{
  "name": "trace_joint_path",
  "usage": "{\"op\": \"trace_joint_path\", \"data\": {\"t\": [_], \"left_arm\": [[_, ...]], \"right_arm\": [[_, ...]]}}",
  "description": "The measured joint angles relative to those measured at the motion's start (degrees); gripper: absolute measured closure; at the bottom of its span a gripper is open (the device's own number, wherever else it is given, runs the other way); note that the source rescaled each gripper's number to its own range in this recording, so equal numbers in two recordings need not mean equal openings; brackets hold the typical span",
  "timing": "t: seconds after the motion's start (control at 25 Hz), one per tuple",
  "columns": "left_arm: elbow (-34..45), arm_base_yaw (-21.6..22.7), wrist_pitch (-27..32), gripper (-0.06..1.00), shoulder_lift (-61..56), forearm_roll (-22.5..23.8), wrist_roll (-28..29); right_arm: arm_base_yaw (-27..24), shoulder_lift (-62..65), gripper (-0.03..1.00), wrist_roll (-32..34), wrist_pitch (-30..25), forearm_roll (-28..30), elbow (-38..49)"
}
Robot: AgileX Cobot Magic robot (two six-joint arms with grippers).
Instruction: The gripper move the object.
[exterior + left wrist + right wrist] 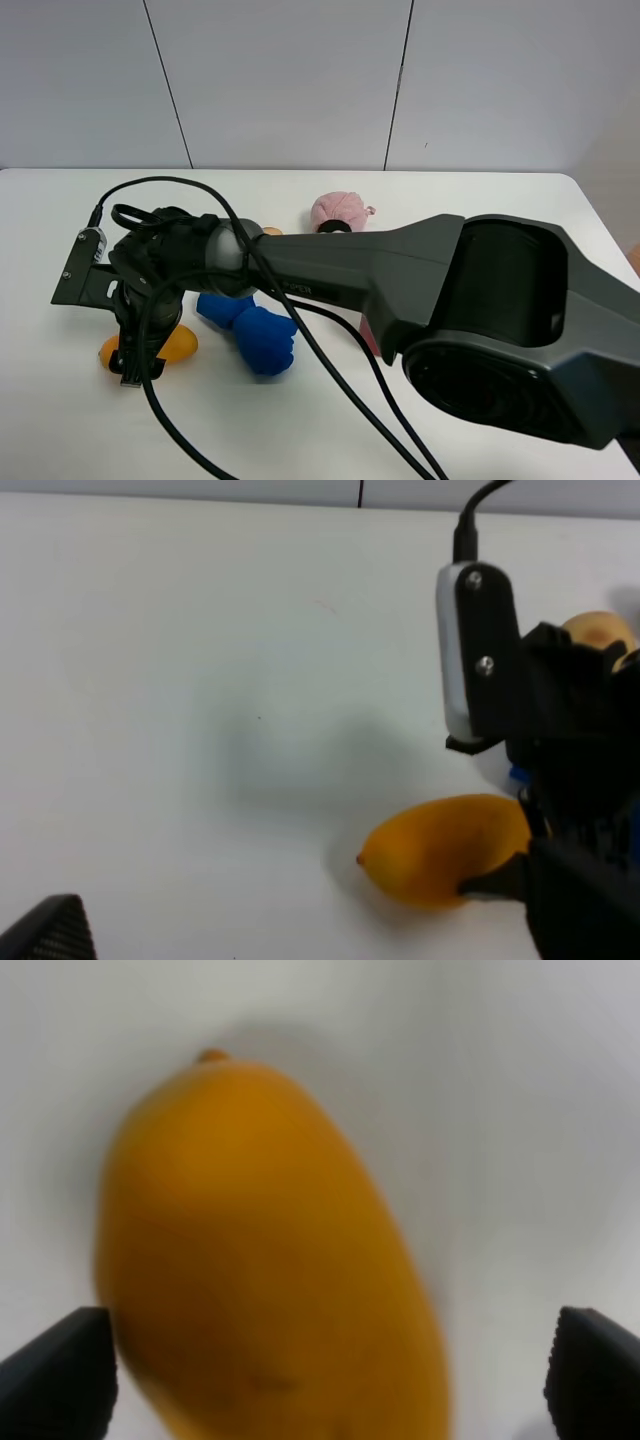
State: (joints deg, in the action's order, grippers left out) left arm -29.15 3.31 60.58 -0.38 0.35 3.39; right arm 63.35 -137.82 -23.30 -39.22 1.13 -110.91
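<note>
The orange-yellow mango (179, 343) lies on the white table (480, 190) at the front left. My right arm reaches across the middle, and its gripper (134, 356) hangs right over the fruit. In the right wrist view the mango (260, 1260) fills the space between the two black fingertips (55, 1375), which stand wide apart at either side of it; the gripper (325, 1385) is open. The left wrist view shows the mango (440, 850) under the right arm's black wrist. Of my left gripper only one fingertip (45, 932) shows, far out at the frame corner.
A blue soft toy (252, 325) lies just right of the mango. A pink plush (340, 210) sits at the back middle. A small tan potato (597, 632) peeks out behind the right arm. Black cables (330, 370) trail over the table front.
</note>
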Motion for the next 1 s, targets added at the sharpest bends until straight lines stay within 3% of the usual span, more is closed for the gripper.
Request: {"op": "trace_joint_path", "data": {"t": [0.4,0.64,0.8,1.0], "left_arm": [[0.0,0.0,0.0,-0.06,0.0,0.0,0.0],[0.0,0.0,0.0,-0.06,0.0,0.0,0.0],[0.0,0.0,0.0,-0.06,0.0,0.0,0.0],[0.0,0.0,0.0,-0.06,0.0,0.0,0.0]], "right_arm": [[-0.6,15.4,0.3,11.9,-3.0,13.1,0.0],[-6.6,30.7,0.3,19.8,-7.1,21.7,0.0],[-12.2,40.4,0.3,23.3,-12.1,28.6,0.0],[-17.9,51.0,0.3,23.0,-22.6,37.7,0.0]]}}
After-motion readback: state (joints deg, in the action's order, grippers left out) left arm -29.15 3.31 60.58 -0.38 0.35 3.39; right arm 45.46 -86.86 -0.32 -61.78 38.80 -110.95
